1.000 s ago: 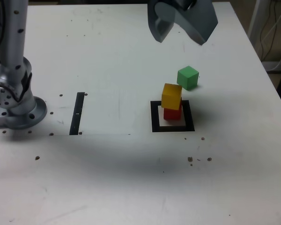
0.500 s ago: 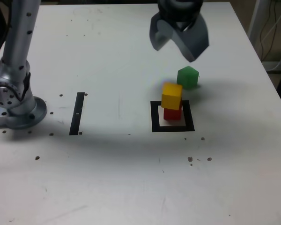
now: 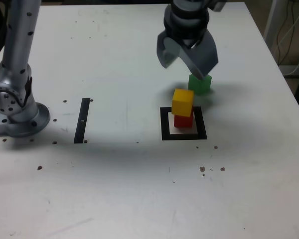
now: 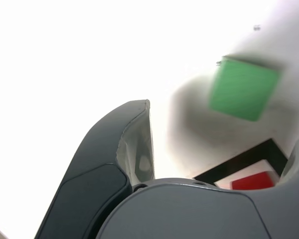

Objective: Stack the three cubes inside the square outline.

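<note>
Claw (image 3: 184,69) hovers, spread wide, near green cube (image 3: 200,85), at one o'clock from yellow cube (image 3: 182,102) in the exterior view.

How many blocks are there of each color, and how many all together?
Red: 1 block
Yellow: 1 block
Green: 1 block
Total: 3 blocks
</note>
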